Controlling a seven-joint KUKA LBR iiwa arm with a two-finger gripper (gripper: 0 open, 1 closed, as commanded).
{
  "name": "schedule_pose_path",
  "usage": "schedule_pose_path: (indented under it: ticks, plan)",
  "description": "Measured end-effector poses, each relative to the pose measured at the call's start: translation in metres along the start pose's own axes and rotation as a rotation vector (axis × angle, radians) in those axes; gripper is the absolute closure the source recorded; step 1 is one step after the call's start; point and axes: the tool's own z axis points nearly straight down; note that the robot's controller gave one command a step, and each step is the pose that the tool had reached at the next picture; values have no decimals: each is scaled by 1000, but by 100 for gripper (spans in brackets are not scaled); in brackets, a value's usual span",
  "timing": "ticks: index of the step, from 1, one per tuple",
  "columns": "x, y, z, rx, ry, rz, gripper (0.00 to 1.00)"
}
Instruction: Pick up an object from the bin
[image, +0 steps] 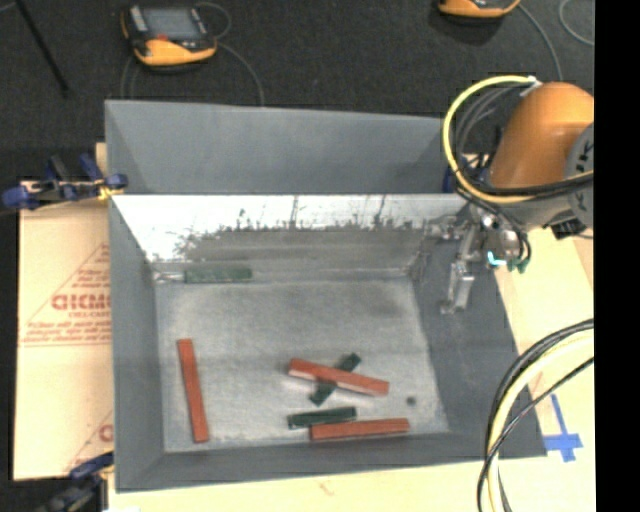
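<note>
Wrist: rounded, glossy orange cover (545, 130). A bundle of yellow and black cables (462, 120) loops round it. Slim grey metal tool (458, 298), small teal spot (493, 260) at its base. Separate black and pale cables (510, 400) arc lower right.

Orange-and-black handheld device (168, 35) is lying on the dark floor (330, 50), upper left. A second orange device (478, 6) is sitting at the top edge.
</note>
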Motion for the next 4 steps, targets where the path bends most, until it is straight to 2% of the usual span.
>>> schedule_pose_path:
  ticks: [1,2,3,4]
  plan:
    - [-2,0,-6,2,-9,-3,0]
    - [22,43,20,3,-11,-73,0]
    - [6,47,72,3,-16,-235,0]
    - [54,78,72,0,-7,-239,0]
